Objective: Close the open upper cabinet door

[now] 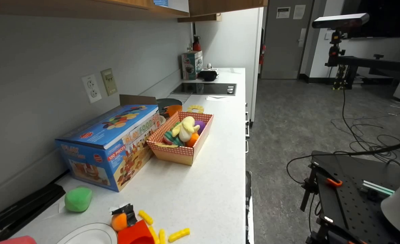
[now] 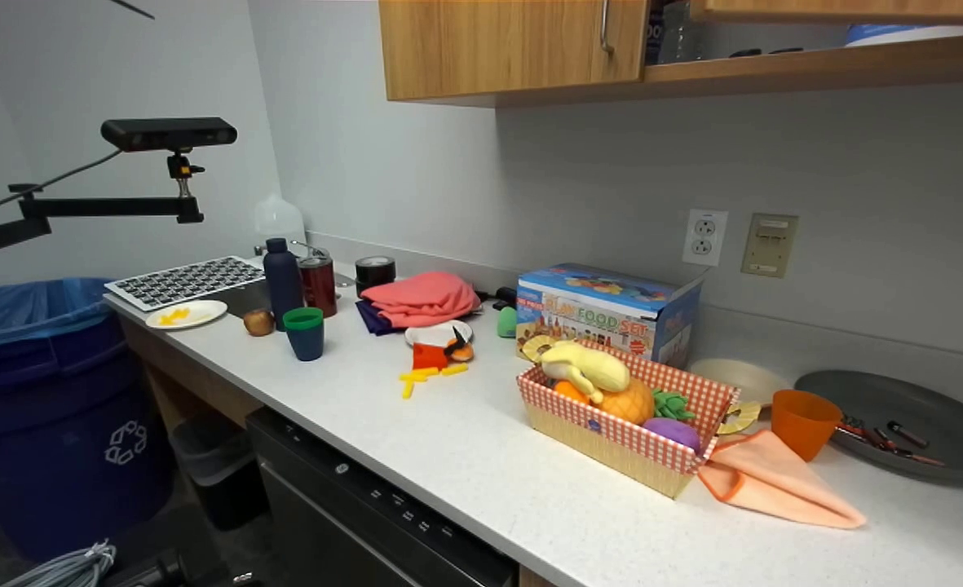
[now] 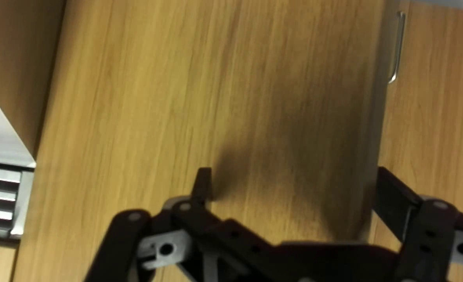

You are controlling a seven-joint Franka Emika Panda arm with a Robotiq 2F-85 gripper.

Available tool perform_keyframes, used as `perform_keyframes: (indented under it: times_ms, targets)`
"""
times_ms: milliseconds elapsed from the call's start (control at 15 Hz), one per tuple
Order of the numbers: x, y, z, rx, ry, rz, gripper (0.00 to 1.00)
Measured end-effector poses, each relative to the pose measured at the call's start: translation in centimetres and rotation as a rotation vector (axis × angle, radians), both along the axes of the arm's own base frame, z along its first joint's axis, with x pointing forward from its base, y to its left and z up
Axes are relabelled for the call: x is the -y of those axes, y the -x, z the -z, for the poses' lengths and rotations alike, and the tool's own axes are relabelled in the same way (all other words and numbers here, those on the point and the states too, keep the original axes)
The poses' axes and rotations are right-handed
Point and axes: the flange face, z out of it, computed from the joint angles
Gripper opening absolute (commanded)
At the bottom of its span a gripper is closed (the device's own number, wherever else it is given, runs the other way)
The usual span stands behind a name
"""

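Jaws apart, the gripper (image 3: 293, 184) is near the door (image 3: 196, 98), whose plain wood fills the middle of the wrist view; whether they touch cannot be told. A handle (image 3: 398, 47) shows past its edge. In both exterior views the door stands open, swung out from the cabinet (image 2: 522, 49) over the counter (image 1: 216, 189) (a basket (image 2: 603, 448) and a box (image 2: 595, 303) sit there).

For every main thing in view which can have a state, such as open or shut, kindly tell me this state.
upper cabinet door, open
gripper, open, jaws apart
neighbouring cabinet door, shut
grey room door, shut
play food box, top down, one end flap raised
basket, uncovered, holding toy food
orange cup, upright
dark blue bottle, upright
recycling bin, uncovered, lined with bag
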Motion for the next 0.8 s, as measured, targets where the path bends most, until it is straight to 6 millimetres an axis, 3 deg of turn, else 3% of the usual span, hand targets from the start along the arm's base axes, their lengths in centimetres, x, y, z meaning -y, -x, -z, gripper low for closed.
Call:
perform_keyframes:
  times_ms: [467, 800]
  targets:
    - [-3.5, -4.0, -0.5, -0.02, -0.036, -0.148, 1.0]
    - [-4.3, -7.0, -0.8, -0.014, -0.028, -0.14, 1.0]
